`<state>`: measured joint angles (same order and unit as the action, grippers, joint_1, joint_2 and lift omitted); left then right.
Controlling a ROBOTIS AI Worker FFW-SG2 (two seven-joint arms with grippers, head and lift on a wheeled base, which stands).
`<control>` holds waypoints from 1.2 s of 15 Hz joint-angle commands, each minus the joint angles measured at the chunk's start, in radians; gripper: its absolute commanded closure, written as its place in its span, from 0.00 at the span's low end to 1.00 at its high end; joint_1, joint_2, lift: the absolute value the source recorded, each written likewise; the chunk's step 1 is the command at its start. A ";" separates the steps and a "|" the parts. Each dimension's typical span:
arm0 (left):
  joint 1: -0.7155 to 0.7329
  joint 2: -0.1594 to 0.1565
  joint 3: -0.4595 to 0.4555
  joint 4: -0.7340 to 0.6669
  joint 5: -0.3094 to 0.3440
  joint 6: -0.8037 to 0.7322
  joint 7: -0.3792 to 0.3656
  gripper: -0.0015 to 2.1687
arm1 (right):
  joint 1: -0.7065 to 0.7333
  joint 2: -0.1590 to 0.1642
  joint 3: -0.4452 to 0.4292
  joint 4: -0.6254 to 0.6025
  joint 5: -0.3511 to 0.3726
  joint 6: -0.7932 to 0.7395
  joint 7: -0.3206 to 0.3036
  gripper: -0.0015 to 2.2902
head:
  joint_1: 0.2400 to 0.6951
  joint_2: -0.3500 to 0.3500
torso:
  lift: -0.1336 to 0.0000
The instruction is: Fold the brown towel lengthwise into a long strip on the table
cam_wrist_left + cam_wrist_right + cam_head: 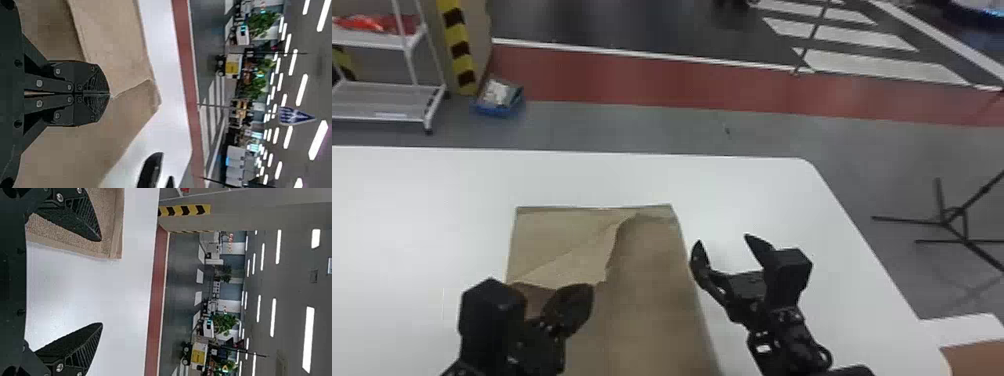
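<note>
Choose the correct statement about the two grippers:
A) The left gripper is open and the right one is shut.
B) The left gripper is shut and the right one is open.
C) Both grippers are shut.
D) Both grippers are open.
B: the left gripper has its two fingers pressed together, while the right gripper has a wide gap between its fingers.

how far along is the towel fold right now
Looks partway: the brown towel is laid out on the table, with a loose, uneven fold. The left end effector seems to pinch fabric beside that fold; the right end effector is open and empty. Left: lay the fold straight and flatten it into a strip.
</note>
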<state>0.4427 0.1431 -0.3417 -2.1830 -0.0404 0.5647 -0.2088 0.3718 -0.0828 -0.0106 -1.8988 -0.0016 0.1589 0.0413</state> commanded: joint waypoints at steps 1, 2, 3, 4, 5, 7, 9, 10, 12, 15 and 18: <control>-0.044 -0.005 -0.036 0.109 -0.027 0.033 0.006 0.66 | 0.007 0.000 -0.002 -0.005 -0.001 0.000 0.000 0.05 | 1.00 0.12 | 0.12; -0.055 -0.005 -0.045 0.141 -0.038 0.033 0.016 0.66 | 0.009 0.000 -0.003 -0.005 -0.001 0.000 0.000 0.05 | 1.00 0.11 | 0.12; -0.058 -0.007 -0.045 0.152 -0.042 0.033 0.034 0.63 | 0.010 0.000 -0.006 -0.005 -0.001 0.000 0.000 0.05 | 1.00 0.10 | 0.12; -0.058 -0.005 -0.039 0.146 -0.042 0.030 0.034 0.45 | 0.015 0.000 -0.009 -0.005 -0.005 0.000 0.000 0.05 | 1.00 0.09 | 0.12; -0.056 -0.002 -0.028 0.134 -0.042 0.021 0.034 0.14 | 0.015 0.000 -0.014 -0.005 -0.008 0.000 0.000 0.05 | 1.00 0.10 | 0.12; -0.025 0.003 0.016 0.068 -0.041 -0.004 0.035 0.00 | 0.016 0.000 -0.016 -0.005 -0.012 0.000 0.002 0.05 | 1.00 0.10 | 0.12; 0.050 0.003 0.101 -0.003 -0.022 -0.160 0.035 0.00 | 0.018 -0.002 -0.011 -0.005 -0.011 -0.003 0.006 0.05 | 1.00 0.12 | 0.12; 0.071 0.001 0.133 -0.029 -0.019 -0.188 0.040 0.01 | 0.019 -0.002 -0.003 -0.005 -0.009 -0.006 0.009 0.05 | 1.00 0.16 | 0.12; 0.074 -0.008 0.194 -0.038 -0.015 -0.219 0.086 0.01 | 0.024 -0.002 0.035 -0.005 -0.001 -0.009 0.015 0.05 | 1.00 0.22 | 0.12; 0.056 -0.013 0.274 -0.001 0.047 -0.295 0.146 0.01 | 0.030 -0.005 0.150 -0.003 0.048 -0.018 0.046 0.08 | 1.00 0.37 | 0.12; 0.037 -0.014 0.283 0.108 0.053 -0.664 0.312 0.02 | 0.029 -0.011 0.222 0.012 0.086 -0.012 0.086 0.10 | 1.00 0.59 | 0.12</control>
<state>0.4913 0.1291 -0.0616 -2.1253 0.0109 0.0632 0.0716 0.4006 -0.0891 0.1813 -1.8935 0.0745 0.1416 0.1114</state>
